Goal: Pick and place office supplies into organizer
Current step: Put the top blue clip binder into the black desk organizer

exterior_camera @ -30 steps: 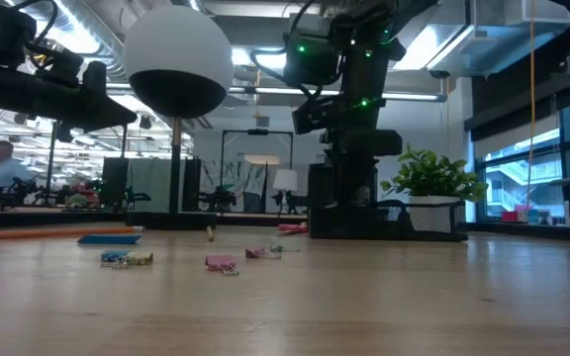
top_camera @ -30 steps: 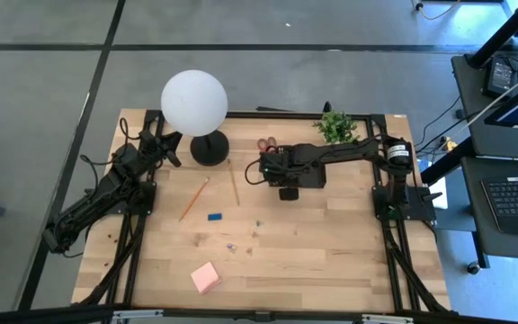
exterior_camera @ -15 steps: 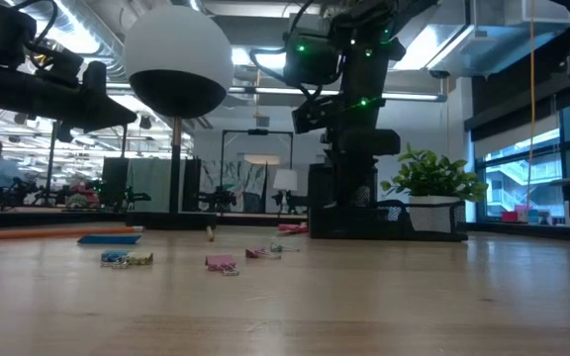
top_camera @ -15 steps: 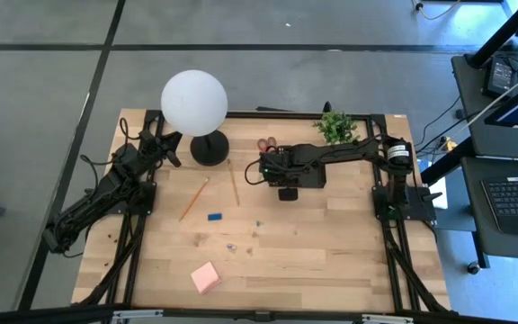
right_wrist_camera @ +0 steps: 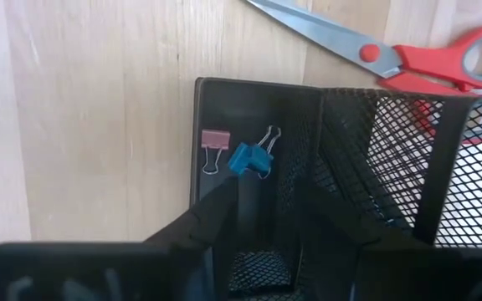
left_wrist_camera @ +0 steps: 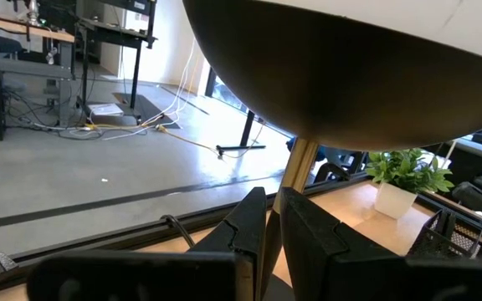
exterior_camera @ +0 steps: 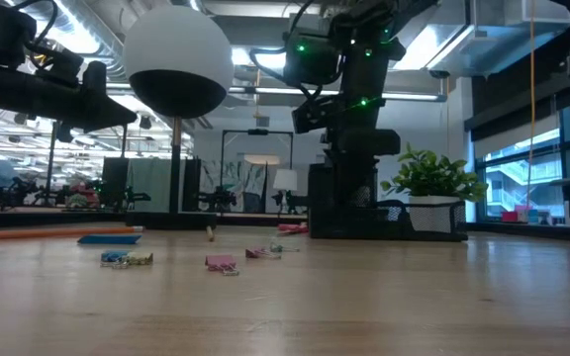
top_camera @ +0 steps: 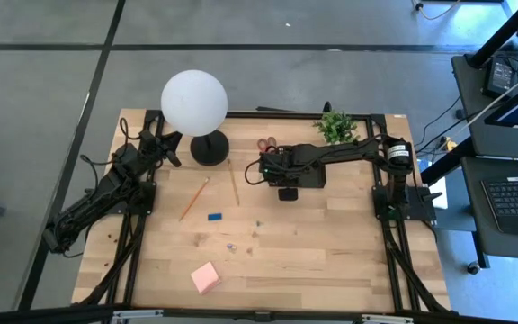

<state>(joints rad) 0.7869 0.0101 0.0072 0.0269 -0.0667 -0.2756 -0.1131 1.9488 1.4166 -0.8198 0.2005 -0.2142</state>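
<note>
Right wrist view, right end effector (right_wrist_camera: 266, 209) parted, empty, above organizer (right_wrist_camera: 366, 150) compartment holding pink clip (right_wrist_camera: 215, 142), blue clip (right_wrist_camera: 248, 159).

A white globe lamp (top_camera: 193, 102) on a round black base (top_camera: 209, 148) is seen at the table's (top_camera: 331, 261) back edge, with a small potted plant (top_camera: 335, 127) placed well apart.

One camera looks straight down on the whole surface (top_camera: 331, 261) from well above. Another sits at surface level, facing across toward the room. The left wrist camera peers up under the lamp (left_wrist_camera: 350, 75); the right wrist camera looks closely down into the organizer (right_wrist_camera: 308, 167), also seen from above.
</note>
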